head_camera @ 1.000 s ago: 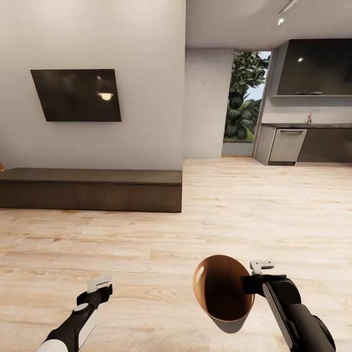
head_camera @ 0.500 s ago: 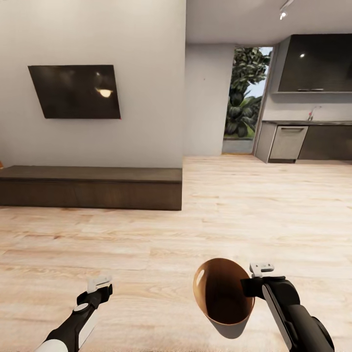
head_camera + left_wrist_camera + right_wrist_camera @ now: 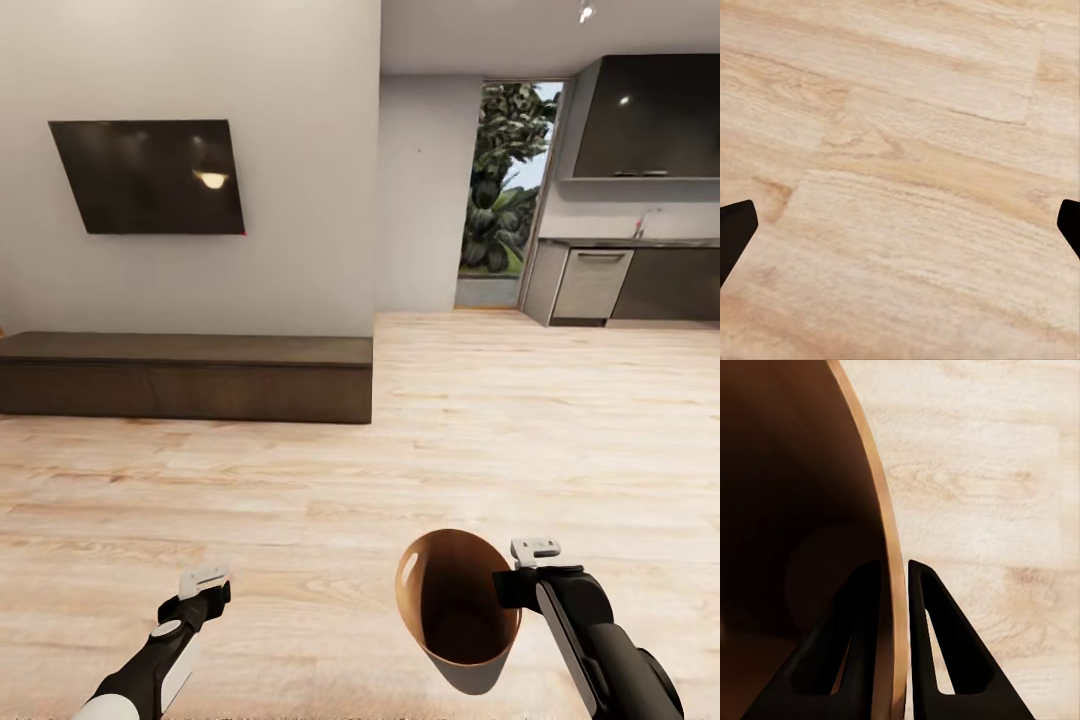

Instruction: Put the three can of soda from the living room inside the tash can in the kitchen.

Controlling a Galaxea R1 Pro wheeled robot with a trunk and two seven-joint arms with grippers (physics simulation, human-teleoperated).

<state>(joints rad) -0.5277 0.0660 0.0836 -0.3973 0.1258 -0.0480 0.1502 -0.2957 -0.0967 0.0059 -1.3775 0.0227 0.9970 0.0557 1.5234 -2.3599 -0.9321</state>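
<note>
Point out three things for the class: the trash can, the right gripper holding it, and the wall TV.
trash can (image 3: 450,610), head view, on its orange-brown inner wall.
right gripper (image 3: 894,607), right wrist view, on the can's rim between its fingertips.
wall TV (image 3: 148,178), head view, middle of the dark screen.

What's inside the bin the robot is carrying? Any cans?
The trash can, pinched at its rim by the right gripper, shows only its glossy orange-brown inside. No cans are visible, though the deepest part in the head view is dark and partly hidden by the near wall.
</note>
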